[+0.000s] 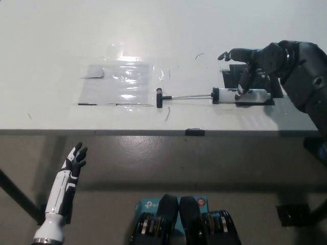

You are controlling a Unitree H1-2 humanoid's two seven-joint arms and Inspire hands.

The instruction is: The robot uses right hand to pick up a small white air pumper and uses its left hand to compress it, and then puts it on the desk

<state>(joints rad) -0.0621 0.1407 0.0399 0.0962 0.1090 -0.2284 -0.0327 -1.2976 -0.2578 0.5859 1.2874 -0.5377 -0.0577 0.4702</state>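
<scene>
The small white air pumper [240,95] lies flat on the white desk [51,41], its thin rod drawn out leftward to a black T-handle [160,97]. Its body rests on a black mat [275,88]. My black right hand [247,64] hovers open directly over the pumper's body, fingers spread and pointing down-left, with one fingertip close to the white barrel. My white left hand [73,162] hangs below the desk's front edge at the lower left, open and holding nothing.
A sheet of clear plastic film [125,81] is taped to the desk left of the handle. A small black piece [195,132] sits at the desk's front edge. Floor shows beneath the desk.
</scene>
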